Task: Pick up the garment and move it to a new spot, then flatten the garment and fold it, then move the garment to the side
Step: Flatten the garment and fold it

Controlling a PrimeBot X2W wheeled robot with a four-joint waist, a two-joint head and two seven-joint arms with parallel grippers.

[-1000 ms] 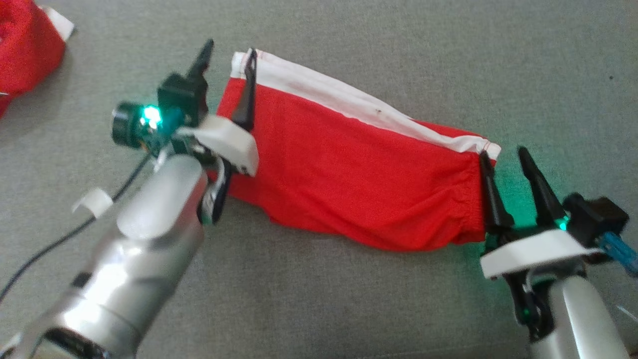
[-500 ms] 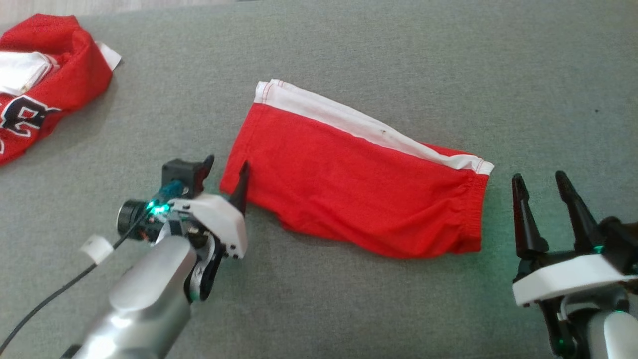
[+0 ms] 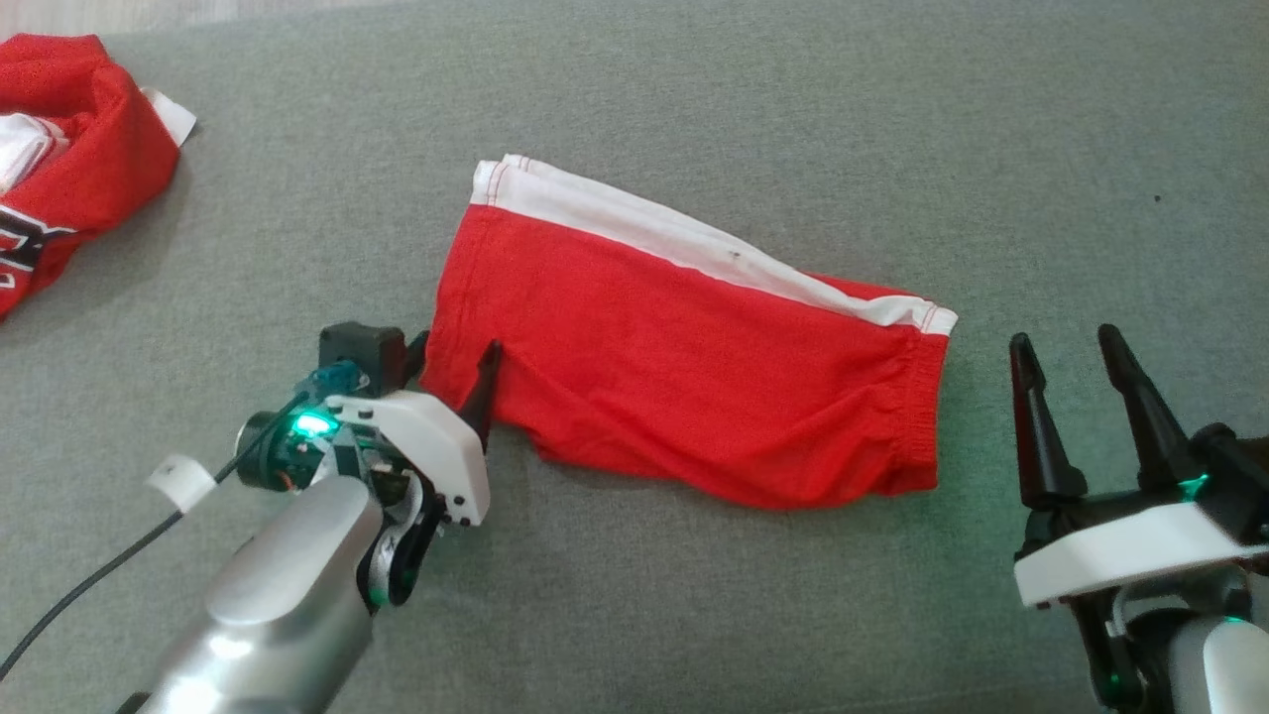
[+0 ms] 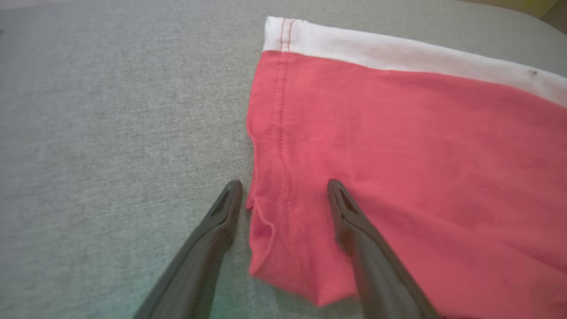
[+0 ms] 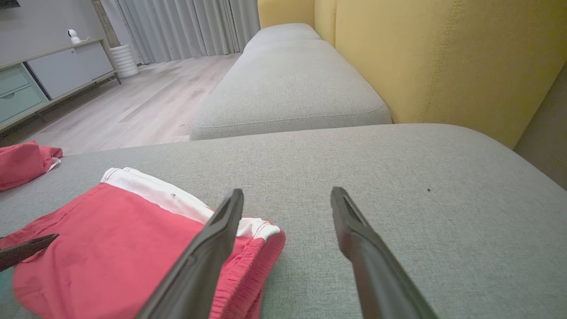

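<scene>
Head view has the garment, red shorts with a white band along the far edge, lying folded and fairly flat on the grey sofa seat, slanting from upper left to lower right. The left jaws stand spread and straddle its near left corner. In the left wrist view one finger is over bare seat just beside the stitched hem and the other finger is over the red cloth, with nothing pinched between them. I cannot tell whether that finger touches the cloth.

The right jaws are spread too and empty, near the gathered elastic end of the garment but apart from it.

A second red garment lies heaped at the far left, well apart. Its black-and-white lettering is cut by the picture's edge and cannot be read. A white tag sticks out from it, too small to read.
</scene>
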